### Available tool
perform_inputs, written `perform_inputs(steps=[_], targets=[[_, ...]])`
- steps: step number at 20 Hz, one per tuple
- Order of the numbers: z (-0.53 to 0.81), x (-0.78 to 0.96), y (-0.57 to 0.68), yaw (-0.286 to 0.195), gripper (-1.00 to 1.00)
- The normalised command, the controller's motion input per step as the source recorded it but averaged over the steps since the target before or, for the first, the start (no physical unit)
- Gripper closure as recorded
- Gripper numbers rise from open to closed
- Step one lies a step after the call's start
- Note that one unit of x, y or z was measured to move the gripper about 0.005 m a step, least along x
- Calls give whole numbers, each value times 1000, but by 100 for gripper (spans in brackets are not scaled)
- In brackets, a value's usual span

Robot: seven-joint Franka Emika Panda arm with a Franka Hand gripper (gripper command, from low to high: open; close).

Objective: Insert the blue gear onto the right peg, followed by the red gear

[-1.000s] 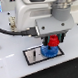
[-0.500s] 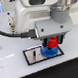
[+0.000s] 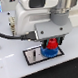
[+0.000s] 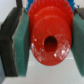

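Observation:
In the exterior view the blue gear (image 3: 49,51) lies flat on the black-bordered white base plate (image 3: 33,55), on the side toward the exterior view's right. The red gear (image 3: 51,44) sits directly above it, held between the fingers of my gripper (image 3: 51,43), which is shut on it. The right peg is hidden under the gears. In the wrist view the red gear (image 4: 49,34) fills the middle, its centre hole (image 4: 51,44) dark, with a teal pad (image 4: 19,42) pressed against each side.
A black cable (image 3: 12,35) runs across the white table on the exterior view's left. The large white arm body (image 3: 36,14) looms above the plate. A small dark stub (image 3: 35,57) stands on the plate's bare part.
The gripper with the red gear has come down slightly toward the blue gear.

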Motion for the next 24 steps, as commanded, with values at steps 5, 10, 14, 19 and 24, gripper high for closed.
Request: perform_inputs(steps=[5,10,14,19,24], targets=[[191,196,-123,0,100],[119,207,-75,0,100],[12,134,-41,0,100],[-7,127,-47,0,100],[-25,176,-53,0,100]])
